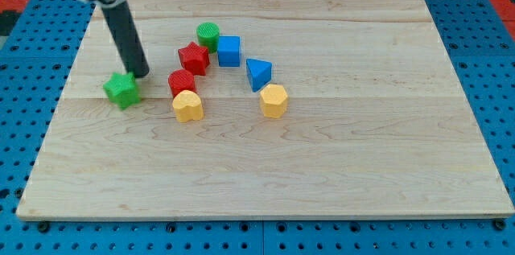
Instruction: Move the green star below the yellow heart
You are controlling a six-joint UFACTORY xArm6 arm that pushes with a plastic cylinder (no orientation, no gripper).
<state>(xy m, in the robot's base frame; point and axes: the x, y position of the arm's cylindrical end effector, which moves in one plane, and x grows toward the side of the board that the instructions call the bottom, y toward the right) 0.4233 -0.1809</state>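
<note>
Eight small blocks sit on the pale wooden worktop [322, 174], all gathered in its left half, while the nearest stretch of wood along the view's bottom carries none of them.

Closest to the view's bottom are two yellow pieces: the yellow heart [187, 105] and, to its right and well apart from it, the yellow hexagon [274, 100]. Just above the yellow heart, touching or nearly touching it, stands the red cylinder [182, 82].

Out to the view's left of that pair lies the green star [121, 89], roughly level with the red cylinder and a little higher in the view than the yellow heart, with bare wood between it and them. It is beside the heart, to its left, and not underneath it.

My tip [140, 75] rests at the star's upper right edge, touching it or just beside it; the dark rod rises from there toward the view's top left, where the arm's body blurs out of frame. No pincer is fitted to this arm, so there is nothing to report as released or clenched.

Farther back, the blue triangle [258, 73] sits above and left of the yellow hexagon. Beyond that come the red star [193, 58] and the blue cube [229, 51], side by side, and farthest of all the green cylinder [208, 35], just above the red star.
</note>
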